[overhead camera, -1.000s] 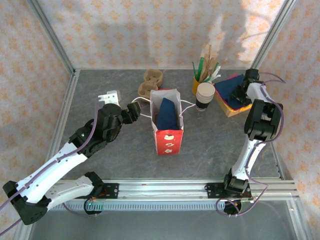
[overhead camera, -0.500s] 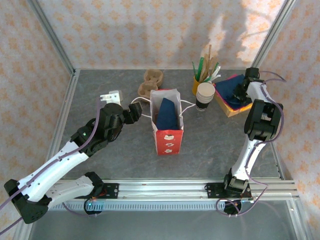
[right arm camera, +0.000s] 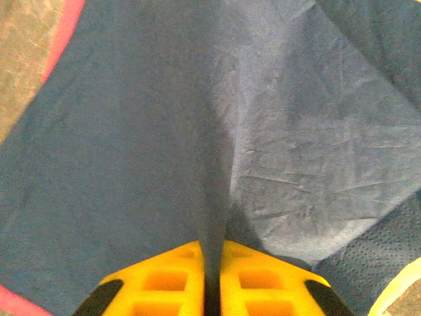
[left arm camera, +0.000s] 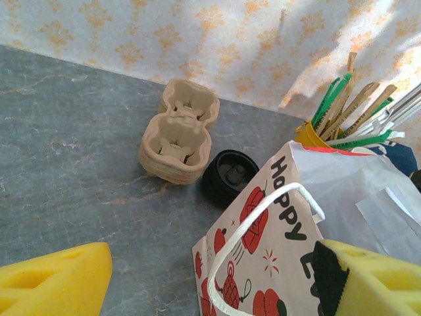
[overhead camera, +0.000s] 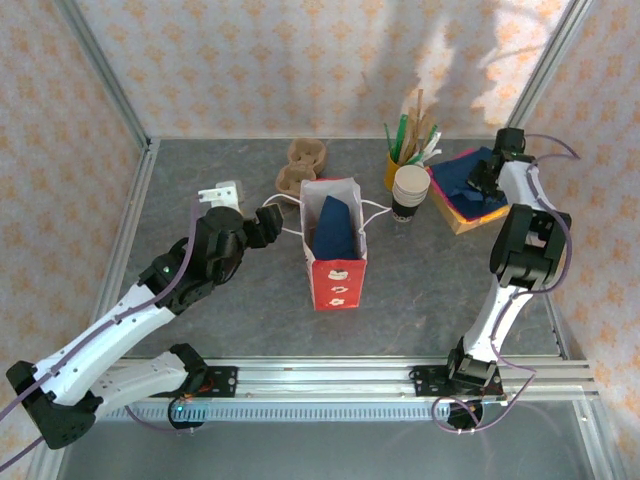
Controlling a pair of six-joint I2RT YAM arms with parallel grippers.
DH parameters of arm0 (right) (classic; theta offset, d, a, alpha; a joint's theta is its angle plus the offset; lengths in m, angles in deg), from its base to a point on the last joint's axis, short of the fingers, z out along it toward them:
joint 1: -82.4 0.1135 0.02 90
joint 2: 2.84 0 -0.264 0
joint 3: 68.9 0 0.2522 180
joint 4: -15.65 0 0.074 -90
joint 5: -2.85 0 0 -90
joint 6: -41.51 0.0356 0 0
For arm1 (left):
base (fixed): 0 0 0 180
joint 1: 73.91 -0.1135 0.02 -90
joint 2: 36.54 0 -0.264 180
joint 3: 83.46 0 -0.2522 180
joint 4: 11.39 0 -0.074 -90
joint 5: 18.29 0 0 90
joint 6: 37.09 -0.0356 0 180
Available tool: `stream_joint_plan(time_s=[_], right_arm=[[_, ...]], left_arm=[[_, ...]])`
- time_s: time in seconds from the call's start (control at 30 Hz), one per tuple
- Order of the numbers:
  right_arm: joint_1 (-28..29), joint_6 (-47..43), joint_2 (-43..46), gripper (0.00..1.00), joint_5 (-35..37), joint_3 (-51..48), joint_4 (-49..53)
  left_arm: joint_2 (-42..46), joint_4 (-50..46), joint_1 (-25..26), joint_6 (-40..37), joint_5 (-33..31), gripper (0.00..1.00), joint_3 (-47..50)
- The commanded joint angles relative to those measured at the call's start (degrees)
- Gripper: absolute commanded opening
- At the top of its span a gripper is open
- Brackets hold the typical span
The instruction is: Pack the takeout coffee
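The low black thing is a stack of round black cup lids. It stands on the table behind the red-and-white paper bag point(left arm camera: 270, 243) and beside the brown pulp carrier point(left arm camera: 179, 137). My left gripper point(left arm camera: 204, 280) is open. The bag's left rim and white handle loop lie between its yellow fingers point(left arm camera: 56, 284). In the top view my left gripper point(overhead camera: 244, 207) hovers at the left side of the bag point(overhead camera: 334, 262). My right gripper point(right arm camera: 212, 266) is shut on a fold of dark blue napkin point(right arm camera: 164, 131), over the tray at the back right point(overhead camera: 480, 181).
A stack of lidless white-rimmed cups point(overhead camera: 410, 192) stands right of the bag. A yellow holder of stirrers and straws point(overhead camera: 404, 160) is behind it. The napkin tray point(overhead camera: 462, 220) sits at the back right. A dark blue napkin point(overhead camera: 334, 228) stands inside the bag.
The right gripper has closed on the napkin fold and its wrist has shifted slightly toward the back wall. The left arm has barely moved.
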Motion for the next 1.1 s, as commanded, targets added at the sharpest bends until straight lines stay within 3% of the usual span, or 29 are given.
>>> stream_joint_plan(time_s=[0.0,0.13,0.4,0.67,0.87,1.07], right_arm=[[-0.3,0.4,4.6,0.08,0.0,1.5,0.5],[-0.3,0.5,8.1,0.00,-0.2,2.1,0.9],[-0.4,0.9,17.1,0.00,-3.8,4.2,2.8],[-0.4,3.1,28.4,0.00,-17.4,3.5,2.2],[-0.1,6.5,34.7,0.00,-33.8,2.8,-0.4],[4.2,11.5,38.7,0.00,-46.4,2.4,-3.5]], left_arm=[[0.9,-0.2,-0.6,0.2,-0.5,0.82,0.2],[1.0,-0.2,-0.6,0.2,-0.6,0.82,0.1],[1.3,-0.4,-0.6,0.0,-0.8,0.82,-0.3],[1.6,-0.2,-0.6,0.0,-1.0,0.82,-0.6],[1.5,0.2,-0.6,-0.1,-0.8,0.82,-0.7],[1.2,0.5,-0.6,-0.1,-0.6,0.82,-0.9]])
